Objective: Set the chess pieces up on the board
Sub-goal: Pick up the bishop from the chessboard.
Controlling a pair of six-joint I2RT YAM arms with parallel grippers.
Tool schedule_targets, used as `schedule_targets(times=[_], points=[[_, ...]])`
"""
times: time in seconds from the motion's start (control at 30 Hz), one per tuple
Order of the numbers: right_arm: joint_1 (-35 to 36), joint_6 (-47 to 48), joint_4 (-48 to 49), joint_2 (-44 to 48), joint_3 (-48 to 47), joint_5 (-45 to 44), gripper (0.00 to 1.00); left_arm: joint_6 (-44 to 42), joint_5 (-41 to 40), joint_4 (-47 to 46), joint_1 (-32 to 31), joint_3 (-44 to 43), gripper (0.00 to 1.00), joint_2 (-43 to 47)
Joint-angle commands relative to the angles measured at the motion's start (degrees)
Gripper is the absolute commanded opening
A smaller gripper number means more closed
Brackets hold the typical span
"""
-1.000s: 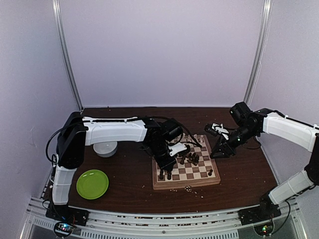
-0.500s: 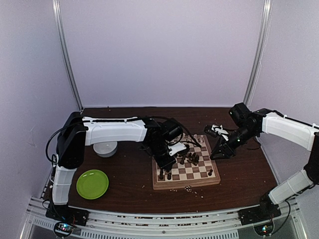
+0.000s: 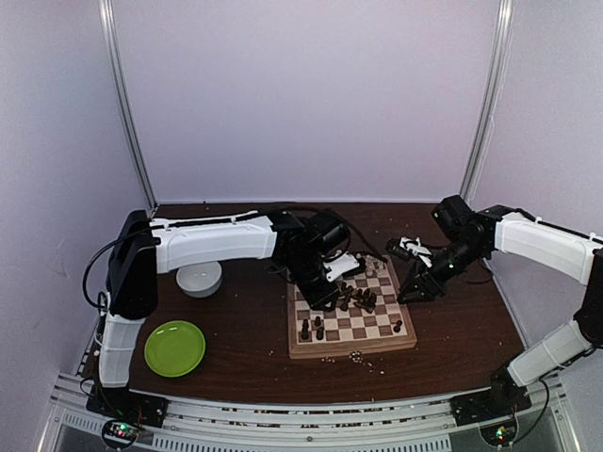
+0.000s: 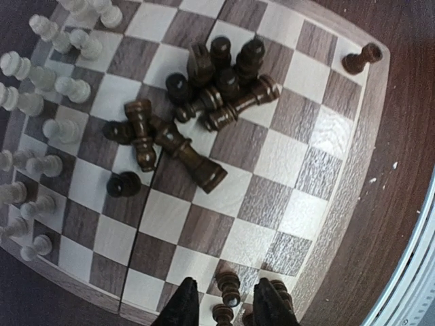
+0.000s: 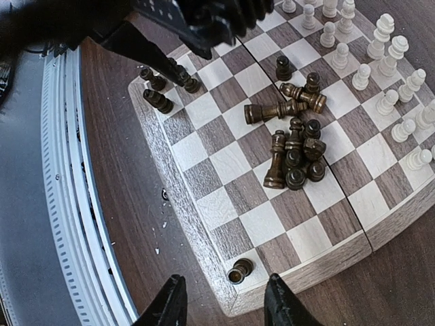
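Observation:
The board (image 3: 350, 347) lies mid-table, with pale chess pieces (image 4: 61, 88) crowded along its far side. A heap of dark pieces (image 3: 358, 299), mostly toppled, covers the middle squares. My left gripper (image 3: 325, 287) hovers over the board's left part, open. In the left wrist view a dark pawn (image 4: 231, 288) stands free between the fingers (image 4: 183, 305), with two more dark pieces beside it near the board's edge. My right gripper (image 3: 415, 287) hangs open above the board's right corner, where a lone dark rook (image 5: 240, 270) stands below the gap between its fingers (image 5: 170, 302).
A green plate (image 3: 174, 347) sits at the front left and a white bowl (image 3: 200, 280) behind it. Pale crumbs (image 3: 356, 356) lie before the board's front edge. Metal rails run along the table's near edge.
My left gripper opened, then lifted up and back from the front-left squares, leaving a dark piece standing there. The right arm has stayed still.

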State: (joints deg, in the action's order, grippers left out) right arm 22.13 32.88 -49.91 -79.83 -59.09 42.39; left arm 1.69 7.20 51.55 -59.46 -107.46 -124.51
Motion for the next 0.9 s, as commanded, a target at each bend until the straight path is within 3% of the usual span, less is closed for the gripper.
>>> schedule_targets(times=[0.0,0.17,0.3,0.57,0.87], points=[[-0.2,0.18,-0.88,0.3,-0.67,1.11,0.4,-1.51,-2.25,2.36,0.27,-4.7,0.29,3.04],[-0.2,-0.45,-0.15,1.68,-1.68,-2.5,0.4,-2.89,-9.47,2.67,2.69,-4.28,0.31,9.34],[0.07,-3.37,2.76,1.2,-3.91,-12.2,0.38,-2.17,-13.2,-2.31,8.18,0.31,0.36,16.97],[5.0,-4.22,-0.2,-8.3,-13.33,-20.54,0.35,5.28,-10.85,-21.48,22.59,17.03,0.42,30.56],[10.73,-3.65,-3.89,-17.58,-18.63,-21.97,0.37,6.09,-10.31,-29.05,24.72,27.14,0.44,36.01]])
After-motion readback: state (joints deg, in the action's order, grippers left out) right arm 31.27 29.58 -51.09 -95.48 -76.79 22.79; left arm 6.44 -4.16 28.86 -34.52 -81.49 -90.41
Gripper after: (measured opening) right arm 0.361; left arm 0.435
